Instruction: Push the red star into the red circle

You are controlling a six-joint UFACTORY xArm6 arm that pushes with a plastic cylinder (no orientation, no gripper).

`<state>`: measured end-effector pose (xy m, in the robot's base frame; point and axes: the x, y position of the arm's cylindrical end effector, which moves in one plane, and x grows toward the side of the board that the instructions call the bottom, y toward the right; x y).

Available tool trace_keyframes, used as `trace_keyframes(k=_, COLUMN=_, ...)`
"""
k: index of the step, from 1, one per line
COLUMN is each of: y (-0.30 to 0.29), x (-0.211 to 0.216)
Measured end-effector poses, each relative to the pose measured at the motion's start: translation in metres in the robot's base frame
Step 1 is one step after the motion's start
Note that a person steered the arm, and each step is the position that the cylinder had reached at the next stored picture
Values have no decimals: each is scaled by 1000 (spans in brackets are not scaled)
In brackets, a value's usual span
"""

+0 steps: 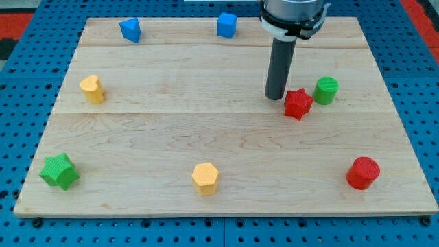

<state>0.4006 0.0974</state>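
Observation:
The red star (298, 103) lies on the wooden board at the view's right, a little above mid-height. The red circle (362, 172), a round red block, stands near the board's bottom right corner. My tip (275, 97) is down on the board just to the left of the red star, close to its upper left point; I cannot tell if they touch. The rod rises straight up to the arm at the view's top.
A green round block (326, 90) sits just right of the red star, nearly touching it. A yellow hexagon (205, 178) is at bottom centre, a green star (59, 171) bottom left, a yellow block (92, 88) left, two blue blocks (129, 29) (226, 25) at the top.

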Motion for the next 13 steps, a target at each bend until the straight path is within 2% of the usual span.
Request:
trace_keyframes(k=1, y=39, x=23)
trace_keyframes(k=2, y=46, x=88)
trace_keyframes(k=3, y=49, x=94)
trace_keyframes(k=4, y=52, x=72)
trace_keyframes(k=5, y=58, x=74)
trace_keyframes(k=6, y=67, x=106)
trace_keyframes(k=8, y=70, x=90)
trace_keyframes(k=13, y=83, x=93)
